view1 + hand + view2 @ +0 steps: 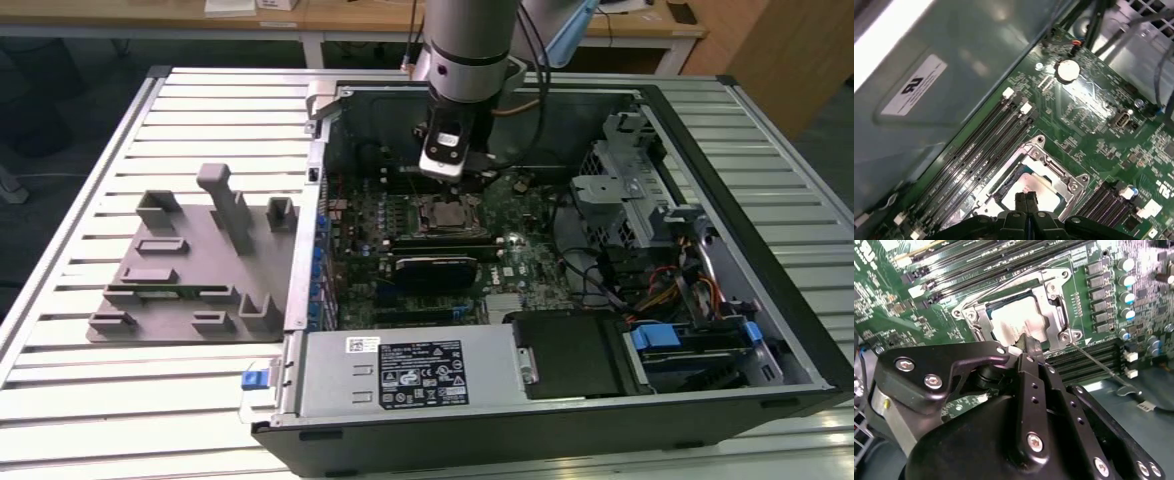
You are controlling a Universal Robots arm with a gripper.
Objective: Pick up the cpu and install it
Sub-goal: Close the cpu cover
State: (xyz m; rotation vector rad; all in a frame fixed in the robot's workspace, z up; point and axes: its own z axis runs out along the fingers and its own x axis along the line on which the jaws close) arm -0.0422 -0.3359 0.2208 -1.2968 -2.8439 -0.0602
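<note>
Install step, I judge: the black gripper (1026, 200), fingers pressed together and holding nothing, points straight down at the shiny silver square cpu (1013, 324) lying inside the metal socket frame (1053, 300), where it needs to sit flat.

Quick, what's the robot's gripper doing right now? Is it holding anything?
Gripper: fingers shut together and holding nothing, with the tips right over the cpu, which sits in its socket.

One cpu (1014, 320), one computer case (601, 430), one grey fixture (187, 285)
</note>
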